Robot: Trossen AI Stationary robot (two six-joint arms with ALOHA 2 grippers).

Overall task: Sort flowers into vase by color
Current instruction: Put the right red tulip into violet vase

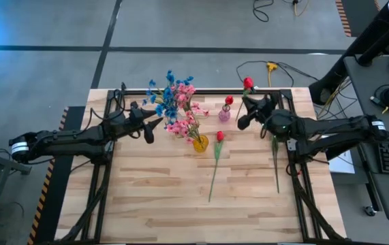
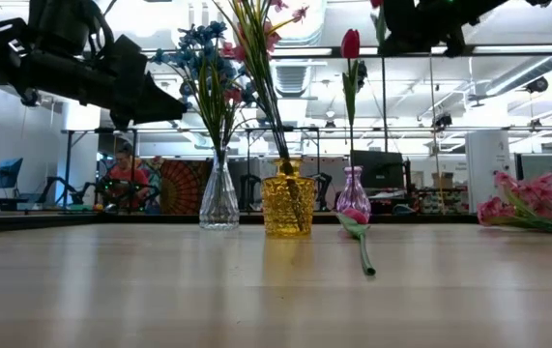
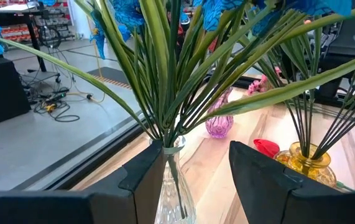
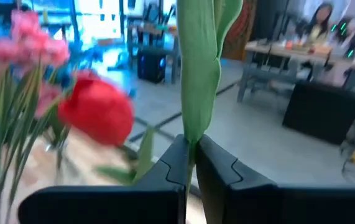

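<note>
Left hand fingers apart, hovering beside blue flowers in clear vase. Pink sprays in yellow vase. Red tulip flat on worktop. Right hand clamped on raised tulip stem.

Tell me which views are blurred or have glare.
Right wrist view: soft and smeared, the red tulip bud and pink blossoms indistinct. High view: blue glow in the upper left corner. Low view: bright ceiling lights behind the yellow vase. Left wrist view: sharp.
</note>
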